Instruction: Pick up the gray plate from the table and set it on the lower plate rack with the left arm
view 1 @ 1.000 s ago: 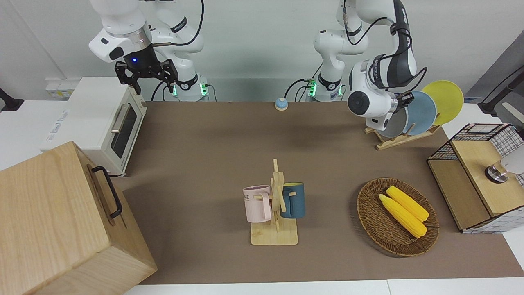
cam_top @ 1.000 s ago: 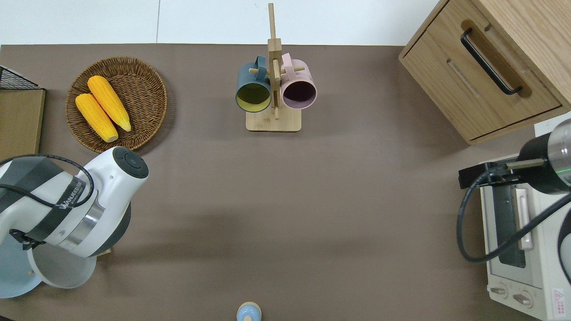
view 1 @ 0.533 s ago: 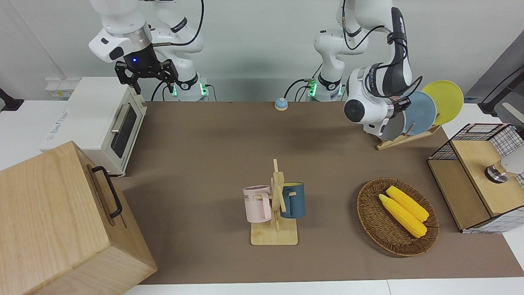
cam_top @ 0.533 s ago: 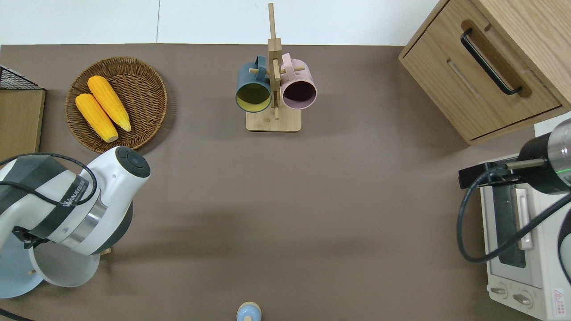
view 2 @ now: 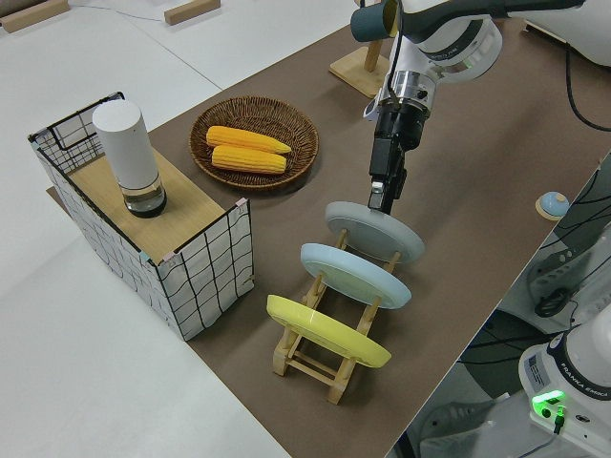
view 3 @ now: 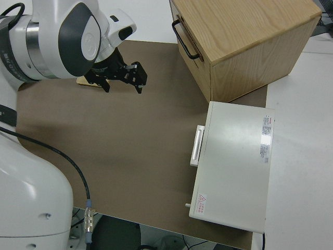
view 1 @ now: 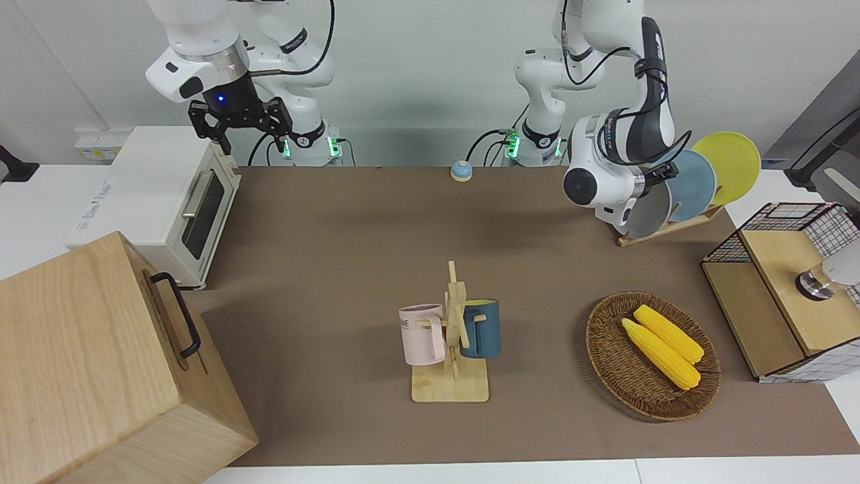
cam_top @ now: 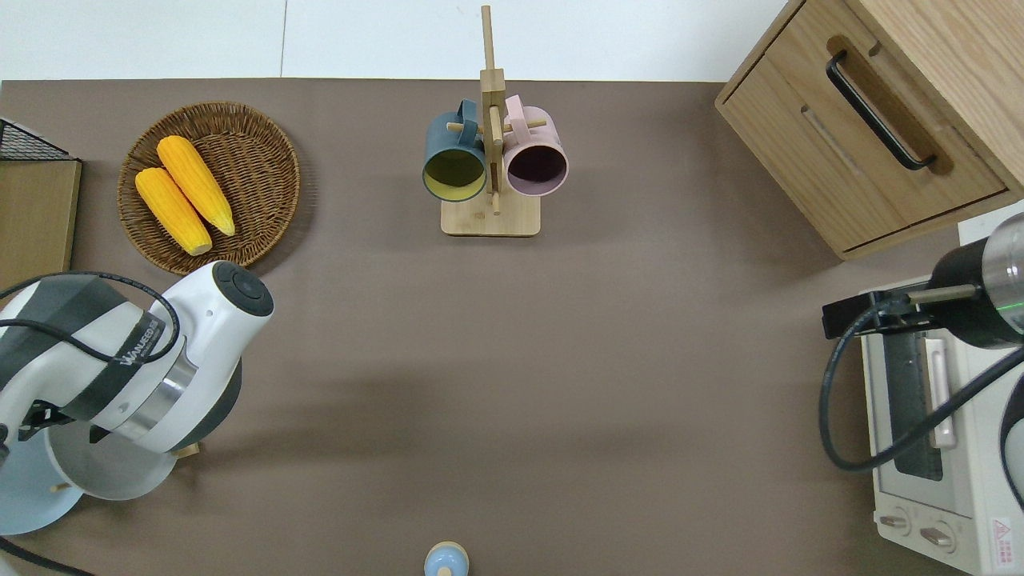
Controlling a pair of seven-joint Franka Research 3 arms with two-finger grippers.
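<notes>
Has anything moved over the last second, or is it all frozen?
Only the left arm moved: it barely shifted at the lower plate rack as it opened its gripper, its claw at the rim of the gray plate standing in the rack. The blue and yellow plates, cups, corn basket and parked right arm stayed put.

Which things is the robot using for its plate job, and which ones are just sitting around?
Part of the job:
gray plate
rack
left gripper
table

Just sitting around:
blue plate
yellow plate
corn basket
mug stand
toaster oven
wooden cabinet
</notes>
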